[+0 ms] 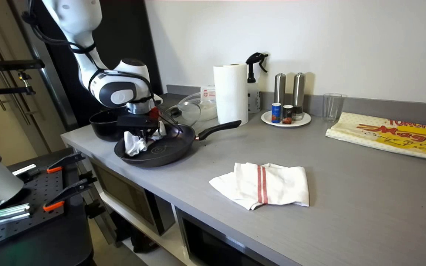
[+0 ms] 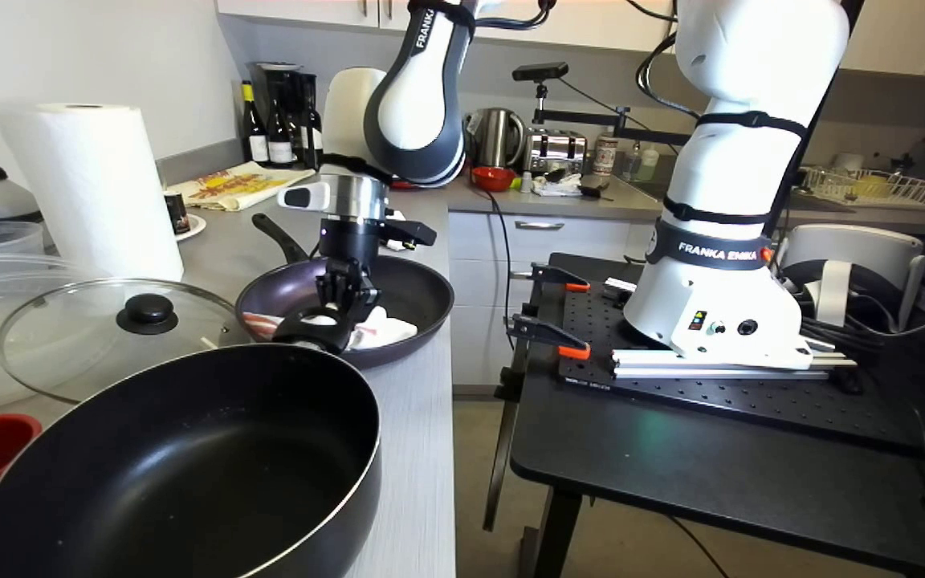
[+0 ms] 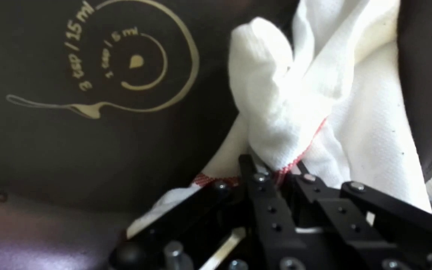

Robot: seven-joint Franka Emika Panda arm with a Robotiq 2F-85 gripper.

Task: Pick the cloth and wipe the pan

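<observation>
The dark frying pan (image 1: 166,149) rests near the counter's edge, its long handle (image 1: 220,128) pointing along the counter. Inside it lies the cloth (image 1: 134,143), white and crumpled. My gripper (image 1: 145,136) reaches down into the pan in both exterior views, where the pan (image 2: 422,293) partly hides behind the arm and the cloth (image 2: 386,329) spreads low under the jaws. In the wrist view, the gripper (image 3: 274,167) is shut on a bunched fold of the cloth (image 3: 264,97), close to its red band. The pan's floor (image 3: 144,146) with printed rings shows beside the cloth.
A deeper black pan (image 2: 189,474) stands close beside the frying pan. A glass lid (image 2: 93,345), a paper towel roll (image 1: 231,94) and a spray bottle (image 1: 253,88) stand behind. A red-striped towel (image 1: 283,183) lies on the counter; a plate (image 1: 266,119) holds grinders.
</observation>
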